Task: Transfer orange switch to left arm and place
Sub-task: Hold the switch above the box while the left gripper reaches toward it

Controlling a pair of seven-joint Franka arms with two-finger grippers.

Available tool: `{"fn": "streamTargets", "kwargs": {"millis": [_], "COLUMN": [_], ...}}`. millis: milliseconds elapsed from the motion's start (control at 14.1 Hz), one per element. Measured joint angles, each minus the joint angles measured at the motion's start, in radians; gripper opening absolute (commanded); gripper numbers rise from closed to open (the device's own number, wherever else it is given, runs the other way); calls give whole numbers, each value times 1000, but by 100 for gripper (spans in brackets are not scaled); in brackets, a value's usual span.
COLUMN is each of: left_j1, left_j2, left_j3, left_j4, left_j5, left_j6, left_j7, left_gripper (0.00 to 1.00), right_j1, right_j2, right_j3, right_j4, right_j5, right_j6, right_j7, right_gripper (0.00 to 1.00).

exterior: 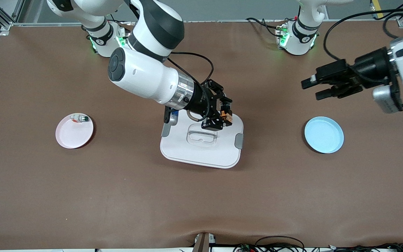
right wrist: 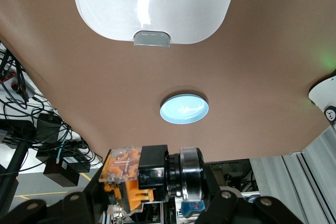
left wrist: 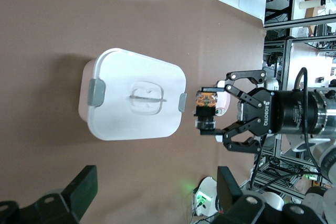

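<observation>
Over box (exterior: 201,143) at tabletop centre: right gripper (exterior: 222,113) clamped on orange switch (exterior: 226,117). Left gripper (exterior: 318,87) moves toward right gripper, jaws wide, holding nothing.

pink plate (exterior: 74,131) holds white-green component (exterior: 79,118) | blue plate (exterior: 324,135)

We see two glossy white arms (exterior: 142,75) with black joint bands, ribbed silver wrists, black linkage grippers, looping black cables, and green lights glowing at their bases (exterior: 294,38).
</observation>
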Motion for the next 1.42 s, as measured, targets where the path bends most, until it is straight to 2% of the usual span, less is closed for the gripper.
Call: {"fn": "streamTargets", "kwargs": {"millis": [284,995,1422], "left_j1": [-65,-135,-192], "left_j2": [46,157,198], "left_j3": [-17,-20,-22], "left_j4": [2,3,5], "left_j5": [-1,-64,-84], "left_j6": [62,188,258], "left_j7": [0,176,189], "left_gripper": [100,100,100], "right_j1": [7,14,16], "right_j2": [7,19,24], "right_j3": [0,1,1], "right_j4": [7,10,11], "right_j5": [0,0,0], "right_j6": [20,50,54], "right_j7": [4,8,8], "right_gripper": [0,0,0]}}
